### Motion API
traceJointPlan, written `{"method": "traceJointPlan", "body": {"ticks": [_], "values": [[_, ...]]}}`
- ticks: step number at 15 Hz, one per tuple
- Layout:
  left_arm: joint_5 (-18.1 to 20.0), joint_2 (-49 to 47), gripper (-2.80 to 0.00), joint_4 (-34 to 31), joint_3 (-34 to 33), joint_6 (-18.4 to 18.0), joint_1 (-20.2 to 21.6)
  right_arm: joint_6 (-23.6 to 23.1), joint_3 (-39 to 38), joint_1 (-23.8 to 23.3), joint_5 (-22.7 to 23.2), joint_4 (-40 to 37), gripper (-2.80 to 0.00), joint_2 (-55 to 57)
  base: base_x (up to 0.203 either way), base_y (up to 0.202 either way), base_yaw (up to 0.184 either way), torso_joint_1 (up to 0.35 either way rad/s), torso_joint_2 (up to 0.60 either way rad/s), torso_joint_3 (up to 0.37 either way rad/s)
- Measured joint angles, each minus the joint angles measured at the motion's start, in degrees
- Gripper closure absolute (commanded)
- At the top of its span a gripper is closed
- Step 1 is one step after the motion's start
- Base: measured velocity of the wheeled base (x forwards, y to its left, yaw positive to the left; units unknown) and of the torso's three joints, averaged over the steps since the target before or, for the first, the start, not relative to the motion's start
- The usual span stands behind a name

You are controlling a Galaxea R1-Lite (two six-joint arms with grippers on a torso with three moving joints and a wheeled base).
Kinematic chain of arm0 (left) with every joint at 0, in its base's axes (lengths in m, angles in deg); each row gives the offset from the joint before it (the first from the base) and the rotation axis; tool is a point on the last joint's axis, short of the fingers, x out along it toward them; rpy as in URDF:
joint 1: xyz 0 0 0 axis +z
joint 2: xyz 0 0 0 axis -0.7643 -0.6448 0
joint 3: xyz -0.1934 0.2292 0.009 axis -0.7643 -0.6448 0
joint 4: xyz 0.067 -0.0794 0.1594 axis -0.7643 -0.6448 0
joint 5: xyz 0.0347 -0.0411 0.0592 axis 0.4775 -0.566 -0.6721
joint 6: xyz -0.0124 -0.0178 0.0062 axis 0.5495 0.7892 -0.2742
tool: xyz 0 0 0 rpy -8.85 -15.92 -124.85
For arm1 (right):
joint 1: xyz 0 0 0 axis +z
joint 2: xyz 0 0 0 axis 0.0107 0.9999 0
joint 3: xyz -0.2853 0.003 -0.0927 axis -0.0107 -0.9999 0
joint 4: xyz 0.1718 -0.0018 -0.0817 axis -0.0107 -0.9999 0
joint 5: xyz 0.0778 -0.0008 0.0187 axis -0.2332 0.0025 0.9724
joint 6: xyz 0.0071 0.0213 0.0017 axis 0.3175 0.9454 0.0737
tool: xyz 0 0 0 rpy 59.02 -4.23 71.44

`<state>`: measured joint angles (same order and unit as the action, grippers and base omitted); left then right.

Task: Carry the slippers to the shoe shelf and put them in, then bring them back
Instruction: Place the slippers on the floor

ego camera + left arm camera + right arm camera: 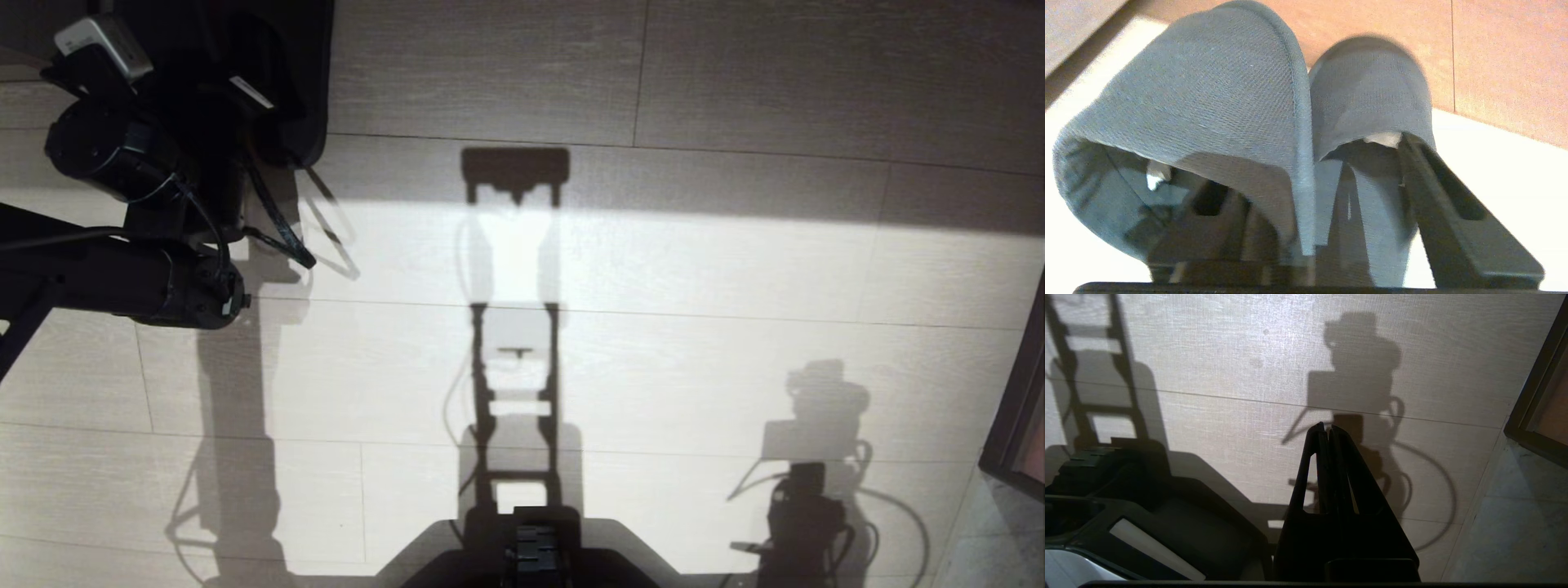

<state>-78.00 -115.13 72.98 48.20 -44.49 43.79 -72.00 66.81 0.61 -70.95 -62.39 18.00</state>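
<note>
The two dark grey fabric slippers (1216,94) fill the left wrist view, standing side by side with their soles together and toe caps bulging outward. My left gripper (1298,163) is open, its jaws wide apart. One finger (1208,204) reaches into the near slipper's opening, the other finger (1453,204) lies at the far slipper's opening, and the soles stand between them. In the head view the slippers (306,82) are a dark shape at the top left, past my left arm (122,155). My right gripper (1327,426) is shut and empty, held up beside the base.
Pale wood-grain floor (694,269) lies all around, with a bright lit band across it. A dark-framed furniture edge (1020,392) stands at the far right; I cannot tell whether it is the shoe shelf. My base (531,547) shows at the bottom.
</note>
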Motion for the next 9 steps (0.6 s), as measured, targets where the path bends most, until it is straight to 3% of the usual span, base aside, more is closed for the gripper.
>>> {"method": "traceJointPlan", "body": {"ticks": [5, 9], "values": [[4.5, 1.3, -2.80, 0.0, -5.3, -0.2, 0.0, 0.0, 0.0, 0.0, 0.0, 0.0, 0.00, 0.0, 0.000, 0.000, 0.000, 0.000, 0.00, 0.000], [8.1, 5.5, -2.80, 0.0, -13.6, 0.1, 0.1, 0.0, 0.0, 0.0, 0.0, 0.0, 0.00, 0.0, 0.000, 0.000, 0.000, 0.000, 0.00, 0.000]]}}
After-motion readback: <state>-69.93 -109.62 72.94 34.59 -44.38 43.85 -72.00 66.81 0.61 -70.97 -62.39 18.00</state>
